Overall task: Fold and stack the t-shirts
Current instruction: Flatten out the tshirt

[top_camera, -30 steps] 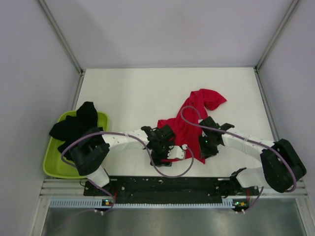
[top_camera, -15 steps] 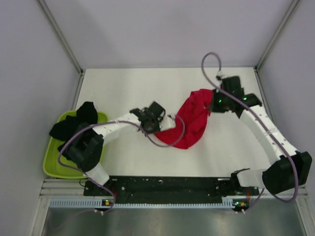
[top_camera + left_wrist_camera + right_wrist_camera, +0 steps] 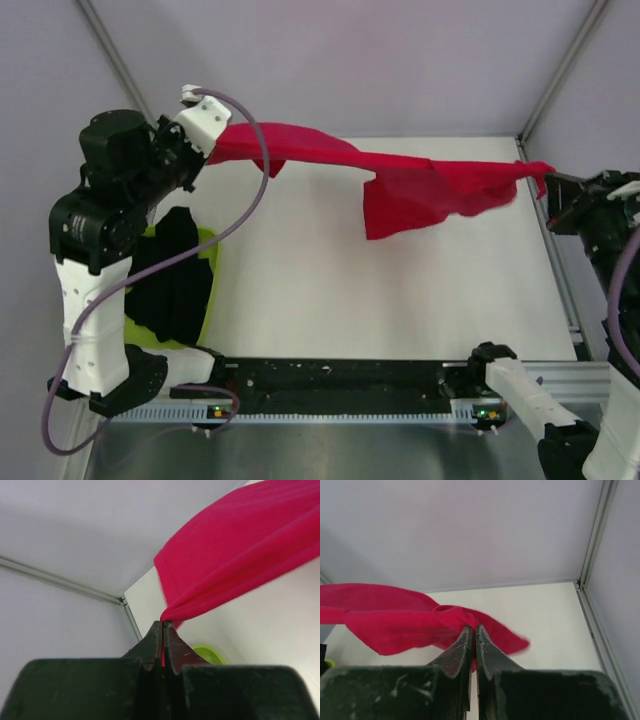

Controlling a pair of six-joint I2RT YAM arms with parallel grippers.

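Note:
A bright red t-shirt (image 3: pixel 420 185) hangs stretched in the air above the white table (image 3: pixel 400 290), pulled taut between both arms. My left gripper (image 3: pixel 212 140), raised high at the far left, is shut on one end of the red t-shirt (image 3: pixel 235 560); cloth shows pinched at the left gripper's tips (image 3: pixel 163 624). At the far right my right gripper (image 3: pixel 545 180) is shut on the other end, and red cloth (image 3: pixel 395 615) bunches at the right gripper's tips (image 3: pixel 473 627). Black t-shirts (image 3: pixel 175 280) lie heaped in the tub, partly hidden by the left arm.
A lime-green plastic tub (image 3: pixel 205 300) sits at the table's left edge, also glimpsed as a green rim (image 3: pixel 207 652) in the left wrist view. Grey walls with metal rails (image 3: pixel 540 90) enclose the table on three sides.
Both arms rose and swung apart, lifting the red t-shirt off the table and stretching it wide. The left arm now stands tall over the tub; the right moved to the far right edge.

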